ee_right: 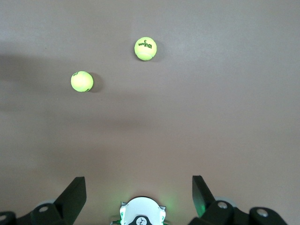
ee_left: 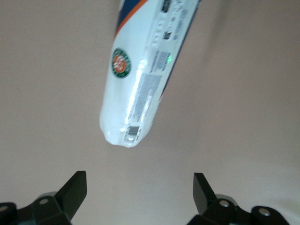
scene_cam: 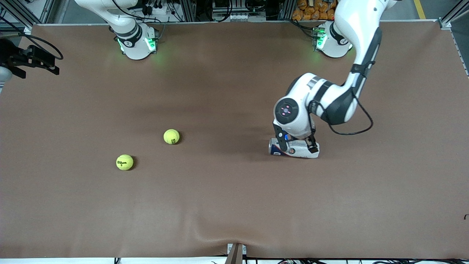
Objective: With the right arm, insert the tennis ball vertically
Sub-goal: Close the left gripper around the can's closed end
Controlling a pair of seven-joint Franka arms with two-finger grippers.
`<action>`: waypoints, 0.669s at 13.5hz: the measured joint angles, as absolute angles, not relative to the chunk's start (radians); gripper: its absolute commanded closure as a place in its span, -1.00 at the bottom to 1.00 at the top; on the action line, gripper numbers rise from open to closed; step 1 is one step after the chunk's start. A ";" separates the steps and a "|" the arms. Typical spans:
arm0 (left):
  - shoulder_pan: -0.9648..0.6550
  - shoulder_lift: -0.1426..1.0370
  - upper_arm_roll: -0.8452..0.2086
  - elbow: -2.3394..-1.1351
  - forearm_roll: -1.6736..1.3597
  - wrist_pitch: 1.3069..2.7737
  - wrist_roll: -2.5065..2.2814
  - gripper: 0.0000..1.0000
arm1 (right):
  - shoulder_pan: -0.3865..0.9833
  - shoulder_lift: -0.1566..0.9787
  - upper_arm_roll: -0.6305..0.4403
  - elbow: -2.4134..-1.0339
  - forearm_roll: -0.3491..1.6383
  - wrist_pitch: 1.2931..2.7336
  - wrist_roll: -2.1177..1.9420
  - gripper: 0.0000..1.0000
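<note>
White arms (scene_cam: 361,33) (black bands, green-lit bases)

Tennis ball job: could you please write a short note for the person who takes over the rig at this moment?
Left gripper: jaws open, low over the can, which lies on its side; not gripped.
Right gripper: waits high above the table, jaws open, empty.
Two tennis balls lie toward the right arm's end: the farther ball and the nearer ball.
Done: nothing inserted.
Left: probably stand the can up, then the right arm picks a ball and drops it in.
</note>
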State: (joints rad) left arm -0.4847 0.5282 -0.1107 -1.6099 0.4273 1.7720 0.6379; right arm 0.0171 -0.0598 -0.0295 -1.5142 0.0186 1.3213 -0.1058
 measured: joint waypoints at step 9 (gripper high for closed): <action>-0.493 0.593 -0.104 -1.624 0.488 1.853 0.800 -1.00 | 0.017 -0.060 -0.029 -1.514 0.019 1.320 -0.106 -1.00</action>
